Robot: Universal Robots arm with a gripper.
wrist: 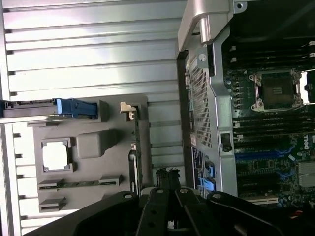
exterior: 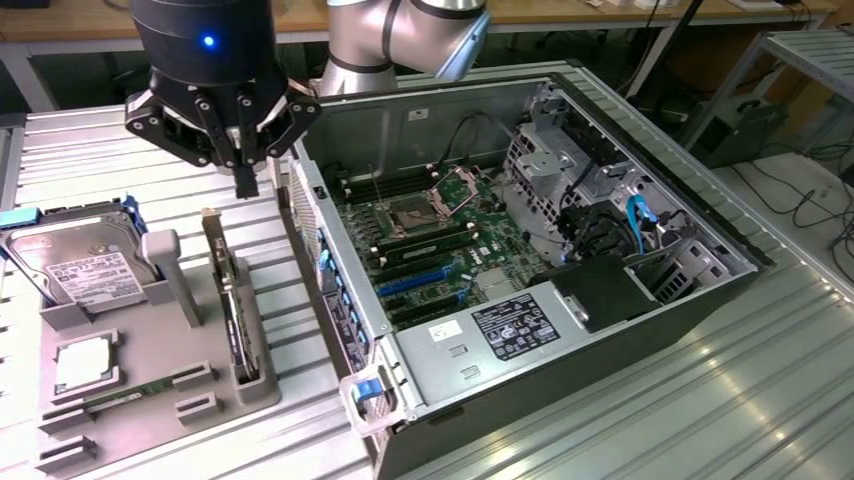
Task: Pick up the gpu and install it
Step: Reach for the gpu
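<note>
Tool [exterior: 246, 182] shut, empty, hovering above gray holder tray [exterior: 174, 335] on desk [exterior: 694, 400]. Gpu [exterior: 235, 310] stands on edge in tray slot, just beside open computer case [exterior: 534, 250], untouched. Good grasp likely needs tool opened, centred over card's top edge, then straight descent.

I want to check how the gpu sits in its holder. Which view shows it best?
The exterior view: the gpu stands on edge in the gray holder, with its side and end bracket visible. The wrist view looks down on its thin top edge.
</note>
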